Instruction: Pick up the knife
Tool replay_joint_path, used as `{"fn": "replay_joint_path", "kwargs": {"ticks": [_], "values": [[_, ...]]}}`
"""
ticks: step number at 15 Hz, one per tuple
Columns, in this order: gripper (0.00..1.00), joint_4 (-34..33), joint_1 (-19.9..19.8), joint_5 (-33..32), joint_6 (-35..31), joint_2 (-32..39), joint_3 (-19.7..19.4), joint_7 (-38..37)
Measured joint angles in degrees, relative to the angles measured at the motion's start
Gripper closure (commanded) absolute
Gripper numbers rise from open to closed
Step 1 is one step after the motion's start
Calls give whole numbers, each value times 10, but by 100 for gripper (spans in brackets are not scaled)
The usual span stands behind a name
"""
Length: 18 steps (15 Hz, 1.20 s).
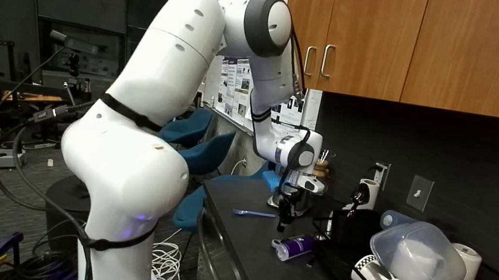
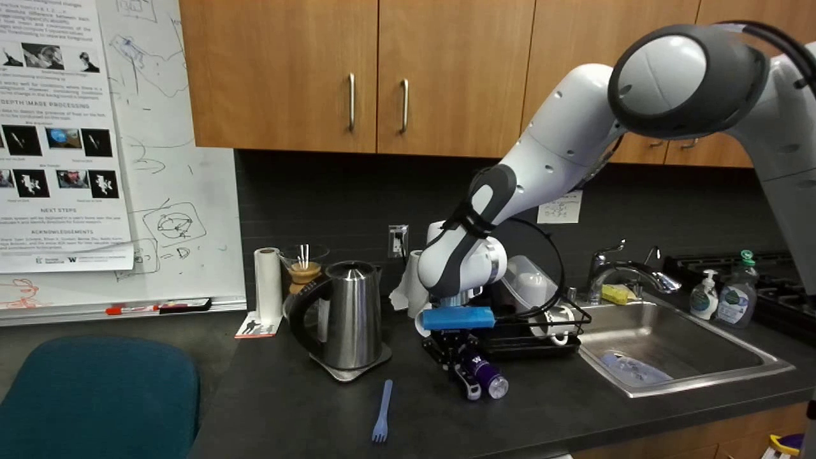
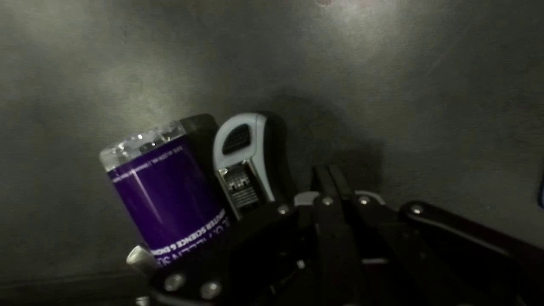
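Note:
A slim purple-blue utensil lies flat on the dark counter in both exterior views (image 1: 254, 213) (image 2: 384, 408). Its front end shows fork tines, and no separate knife with a pale blade shows. My gripper (image 3: 329, 174) has its fingertips side by side with nothing between them. It points down above the counter (image 1: 282, 226), apart from the utensil. In the wrist view a purple bottle (image 3: 165, 191) and a grey-white tool with a looped end and metal panel (image 3: 240, 159) lie at its left. A blue bit at the right edge (image 3: 542, 193) is too cut off to identify.
A steel kettle (image 2: 357, 319) stands on the counter near the utensil. A black dish rack (image 2: 532, 350) with mugs and a plastic tub is behind the gripper. A sink (image 2: 669, 344) lies beyond it. Wooden cabinets (image 1: 371, 40) hang above the counter.

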<state>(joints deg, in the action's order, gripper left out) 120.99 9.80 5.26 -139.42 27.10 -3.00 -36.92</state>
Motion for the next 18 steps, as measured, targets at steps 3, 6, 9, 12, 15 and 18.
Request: {"fn": "replay_joint_path", "kwargs": {"ticks": [3,6,9,12,15,18], "values": [[100,57,12,-1,-37,-50,0,-13],[100,116,17,-1,-58,-103,5,-19],[100,179,10,0,-62,-166,13,-16],[100,241,6,0,-62,-229,26,-17],[100,295,3,0,-62,-286,38,-23],[93,342,-9,9,-59,-348,51,-29]]}}
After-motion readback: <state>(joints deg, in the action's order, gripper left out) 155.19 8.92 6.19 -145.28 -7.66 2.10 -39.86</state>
